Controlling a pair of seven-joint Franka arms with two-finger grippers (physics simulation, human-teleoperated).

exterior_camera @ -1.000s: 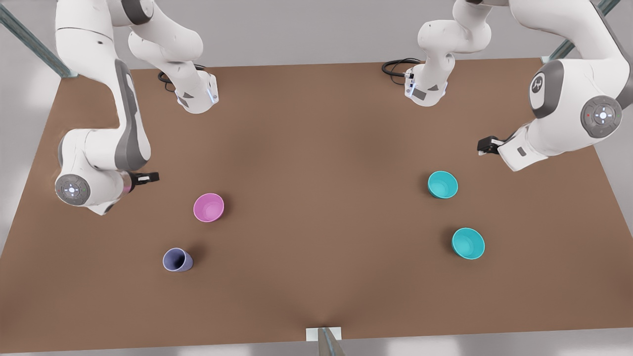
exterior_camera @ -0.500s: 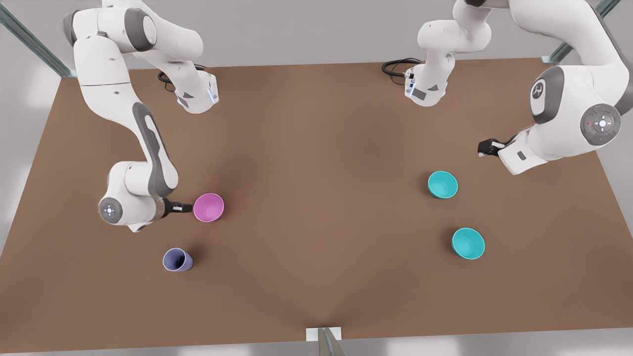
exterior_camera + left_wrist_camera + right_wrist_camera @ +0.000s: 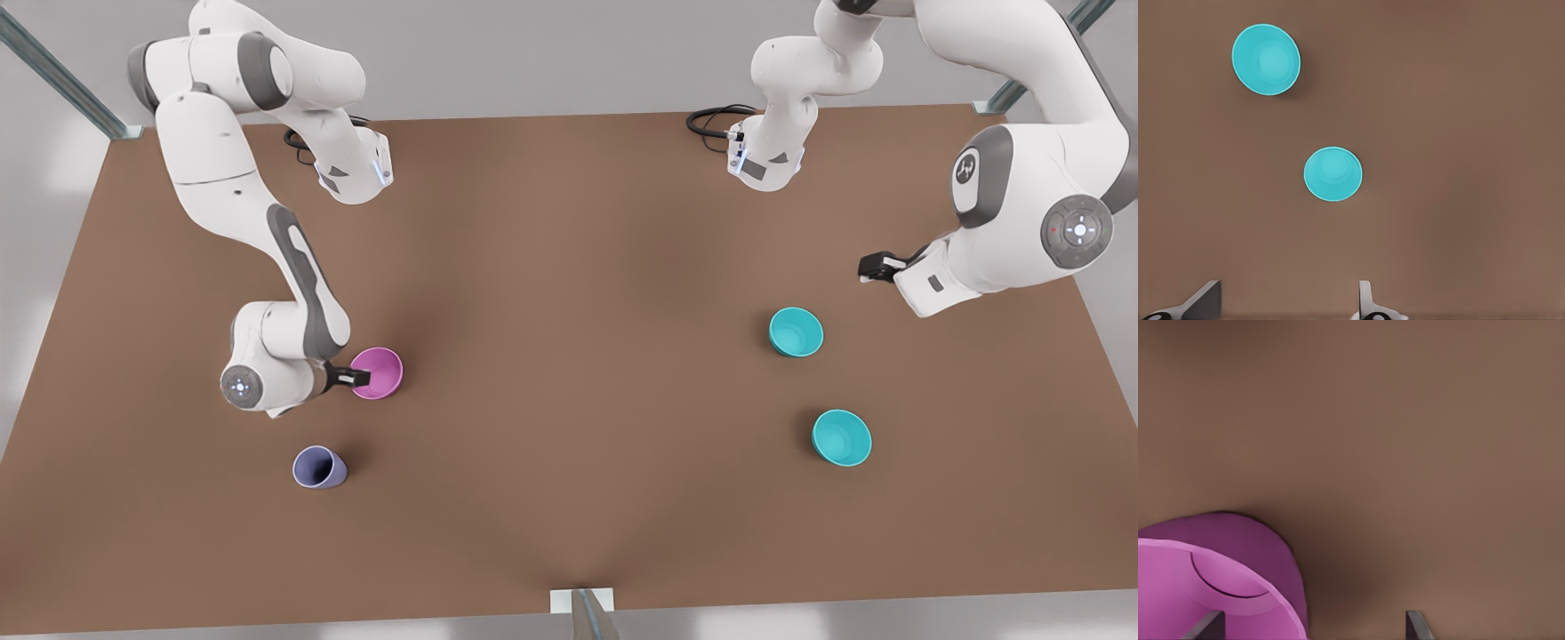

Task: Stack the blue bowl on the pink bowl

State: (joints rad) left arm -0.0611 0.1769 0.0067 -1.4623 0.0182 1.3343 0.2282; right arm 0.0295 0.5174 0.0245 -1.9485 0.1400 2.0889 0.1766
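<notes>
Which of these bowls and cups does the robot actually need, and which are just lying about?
For the job:
- pink bowl, with the right claw open at its rim
- blue bowl, one of two alike; which one is meant cannot be told
- left claw, open, waiting off to one side of the blue bowls

Just lying about:
- other blue bowl
- purple cup

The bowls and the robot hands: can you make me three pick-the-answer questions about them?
1. Which hand is at the pink bowl?
A the right hand
B the left hand
C neither hand

2. How many blue bowls stand on the table?
A one
B two
C three

3. Is a blue bowl in the pink one yet?
A yes
B no
C it lies tipped over

Answers: 1 A, the right hand straddles its rim, the left hand waits far off; 2 B, the blue bowl and its twin; 3 B, both sit apart.
</notes>
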